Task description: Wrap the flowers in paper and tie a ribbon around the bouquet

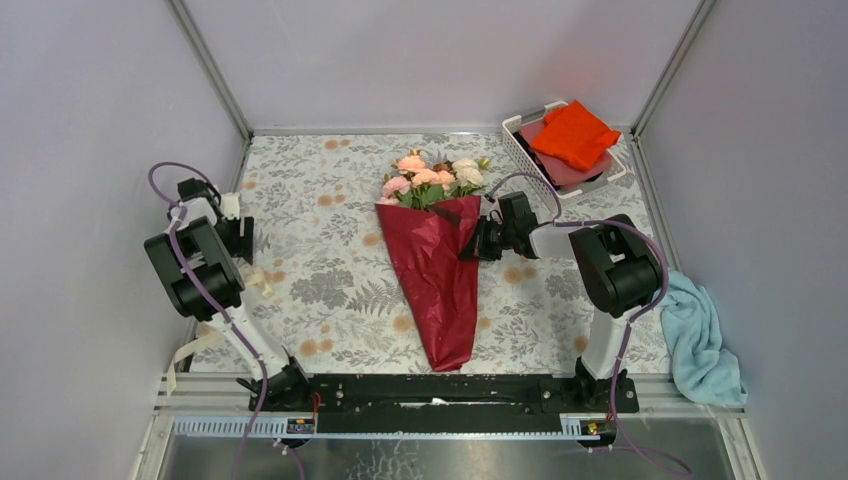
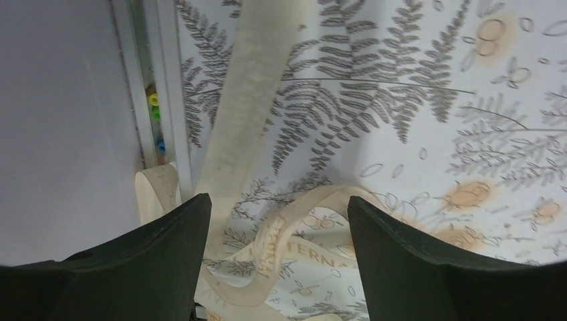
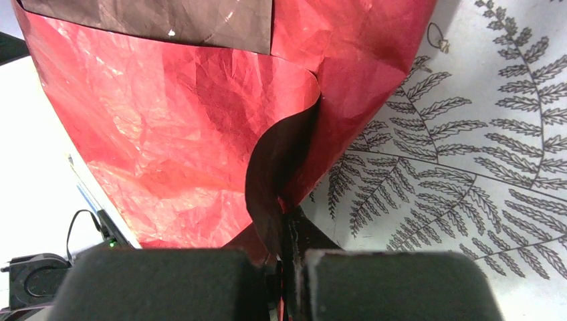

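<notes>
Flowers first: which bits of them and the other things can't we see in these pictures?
- Stems of the flowers: top view, hidden inside the paper.
- The ribbon: left wrist view, its ends run off the top edge and behind the left fingers; top view, partly behind the left arm.
- What lies in the basket: top view, mostly covered by the orange cloth.

A white basket (image 1: 519,144) held a bright orange cloth (image 1: 573,134) over a dull pink cloth (image 1: 572,173) — far right; a light blue towel (image 1: 700,345) lay beside the fern-print tablecloth (image 1: 320,200).
</notes>
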Tool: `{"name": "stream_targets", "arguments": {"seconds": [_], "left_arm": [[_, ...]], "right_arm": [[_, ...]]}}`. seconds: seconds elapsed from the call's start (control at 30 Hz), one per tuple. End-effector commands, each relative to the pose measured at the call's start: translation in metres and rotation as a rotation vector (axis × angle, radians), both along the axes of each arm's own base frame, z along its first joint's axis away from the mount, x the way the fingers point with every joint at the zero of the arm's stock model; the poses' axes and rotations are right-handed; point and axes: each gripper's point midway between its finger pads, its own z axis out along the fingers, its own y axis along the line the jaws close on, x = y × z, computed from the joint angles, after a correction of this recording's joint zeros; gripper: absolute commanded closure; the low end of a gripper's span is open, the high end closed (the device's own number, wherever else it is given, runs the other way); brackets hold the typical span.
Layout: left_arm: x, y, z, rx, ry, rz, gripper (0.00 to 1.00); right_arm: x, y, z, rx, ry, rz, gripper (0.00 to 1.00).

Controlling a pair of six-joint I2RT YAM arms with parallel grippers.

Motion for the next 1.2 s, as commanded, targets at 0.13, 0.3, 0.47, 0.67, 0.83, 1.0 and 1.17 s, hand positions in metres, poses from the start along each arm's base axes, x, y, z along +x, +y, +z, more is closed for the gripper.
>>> {"name": "stream_targets", "arguments": {"seconds": [0.13,0.3,0.47,0.67,0.83,1.0,1.17], "left_arm": [[0.007,0.046,0.008,0.062,-0.061,0.108,0.19],[0.010,0.046,0.029,0.032,-0.130,0.102,0.23],[0.008,0.049,0.036,0.014,-0.148,0.107,0.33],[0.005,0.053,0.038,-0.004,-0.151,0.113,0.47],[-0.003,0.066,0.023,0.043,-0.093,0.127,0.44],[-0.016,0.070,-0.012,0.038,-0.003,0.143,0.39],[-0.035,0.049,-0.039,-0.033,0.058,0.118,0.50]], "right_arm": [[-0.004,-0.013,0.000,-0.070,-0.014,0.005,1.00],[-0.004,-0.013,-0.002,-0.075,-0.011,0.013,1.00],[-0.005,-0.014,-0.003,-0.080,-0.010,0.020,1.00],[-0.006,-0.014,-0.005,-0.085,-0.007,0.026,1.00],[-0.007,-0.015,-0.006,-0.087,-0.004,0.027,1.00],[-0.009,-0.016,-0.008,-0.089,-0.003,0.031,1.00],[-0.009,-0.016,-0.007,-0.095,-0.006,0.034,1.00]]}}
